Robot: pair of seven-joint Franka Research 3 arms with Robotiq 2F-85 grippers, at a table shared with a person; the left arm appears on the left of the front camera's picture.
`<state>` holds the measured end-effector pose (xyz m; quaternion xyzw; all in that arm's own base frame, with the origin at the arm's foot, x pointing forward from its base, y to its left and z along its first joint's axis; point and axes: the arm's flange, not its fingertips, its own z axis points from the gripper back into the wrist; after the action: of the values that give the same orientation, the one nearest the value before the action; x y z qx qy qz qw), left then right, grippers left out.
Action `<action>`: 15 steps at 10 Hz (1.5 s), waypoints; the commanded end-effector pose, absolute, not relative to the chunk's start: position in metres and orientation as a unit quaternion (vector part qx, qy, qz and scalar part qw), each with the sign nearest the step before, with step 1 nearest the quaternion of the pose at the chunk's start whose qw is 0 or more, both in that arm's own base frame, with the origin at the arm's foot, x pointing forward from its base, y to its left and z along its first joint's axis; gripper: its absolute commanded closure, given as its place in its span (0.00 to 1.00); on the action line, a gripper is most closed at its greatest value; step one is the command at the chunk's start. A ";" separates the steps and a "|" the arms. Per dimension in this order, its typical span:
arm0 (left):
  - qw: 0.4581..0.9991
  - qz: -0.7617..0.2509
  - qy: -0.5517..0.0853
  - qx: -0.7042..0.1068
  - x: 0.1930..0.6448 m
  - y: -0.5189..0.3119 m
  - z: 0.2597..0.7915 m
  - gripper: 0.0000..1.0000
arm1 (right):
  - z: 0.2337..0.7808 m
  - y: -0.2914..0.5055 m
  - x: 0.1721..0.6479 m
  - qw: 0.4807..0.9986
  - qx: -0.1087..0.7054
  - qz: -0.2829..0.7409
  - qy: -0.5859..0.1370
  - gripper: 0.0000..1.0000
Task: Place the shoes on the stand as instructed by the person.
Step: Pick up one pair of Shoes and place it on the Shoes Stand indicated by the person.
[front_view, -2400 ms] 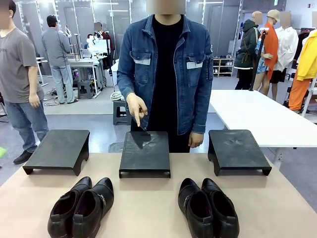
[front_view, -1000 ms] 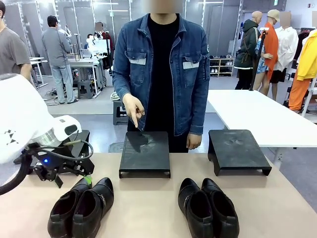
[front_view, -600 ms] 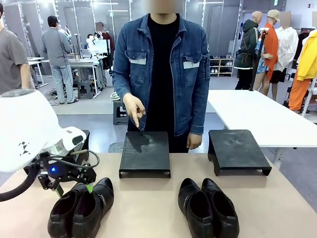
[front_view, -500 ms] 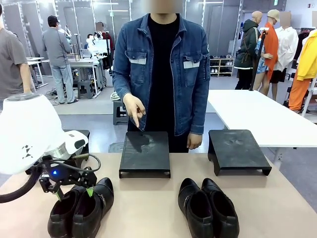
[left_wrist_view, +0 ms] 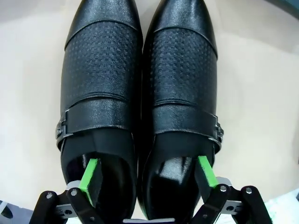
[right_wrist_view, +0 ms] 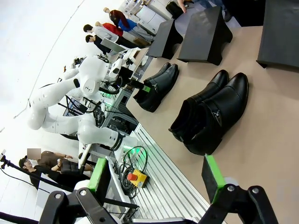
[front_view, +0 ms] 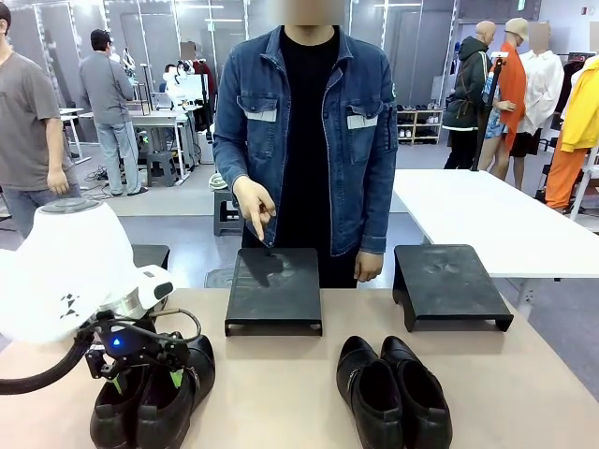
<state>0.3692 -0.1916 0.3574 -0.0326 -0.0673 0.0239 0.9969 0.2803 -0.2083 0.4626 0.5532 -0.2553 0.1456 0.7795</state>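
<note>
The left gripper (left_wrist_view: 147, 175) is held spread over the left pair of shoes (front_view: 154, 421), with 1 fingertip (left_wrist_view: 88, 175) at each shoe's opening. The right gripper (right_wrist_view: 154, 176) is spread and empty. The right pair (front_view: 393, 388) rests on the table (front_view: 281, 393). The middle stand (front_view: 273, 290) is indicated by the person's hand (front_view: 255, 208).

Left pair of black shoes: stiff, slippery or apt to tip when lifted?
The left pair is probably stiff: its uppers hold their shape. The glossy leather may slip on the left pincer's green pads. Long toes might dip.
</note>
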 end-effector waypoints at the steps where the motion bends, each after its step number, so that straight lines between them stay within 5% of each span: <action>1: 0.996 0.033 -0.086 -0.016 0.341 -0.181 0.332 0.00 | 0.464 -0.209 0.281 0.773 0.556 0.150 -0.265 0.00; 2: 0.996 0.027 -0.085 -0.011 0.340 -0.179 0.329 0.43 | 0.464 -0.209 0.281 0.773 0.556 0.150 -0.265 0.00; 3: 0.997 0.025 -0.077 -0.009 0.338 -0.179 0.326 0.60 | 0.464 -0.209 0.281 0.773 0.556 0.150 -0.265 0.00; 4: 0.997 0.023 -0.075 -0.006 0.337 -0.178 0.324 1.00 | 0.464 -0.209 0.281 0.773 0.556 0.150 -0.265 0.00; 6: 0.997 0.022 -0.077 -0.004 0.335 -0.175 0.324 1.00 | 0.464 -0.209 0.281 0.773 0.556 0.150 -0.265 0.00; 7: 0.997 0.023 -0.077 -0.006 0.335 -0.174 0.324 0.87 | 0.464 -0.209 0.281 0.773 0.556 0.150 -0.265 0.00; 9: 0.997 0.021 -0.075 -0.008 0.333 -0.175 0.322 1.00 | 0.464 -0.209 0.281 0.773 0.556 0.150 -0.265 0.00; 12: 0.996 0.008 -0.089 -0.019 0.334 -0.177 0.332 1.00 | 0.464 -0.209 0.281 0.773 0.556 0.150 -0.265 0.00; 15: 0.990 0.004 -0.137 -0.033 0.335 -0.178 0.396 1.00 | 0.464 -0.209 0.281 0.773 0.556 0.150 -0.265 0.00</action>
<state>0.3681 -0.1952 0.3751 -0.0210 -0.1022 0.0083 0.9945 0.2803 -0.2083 0.4625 0.5533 -0.2551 0.1454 0.7795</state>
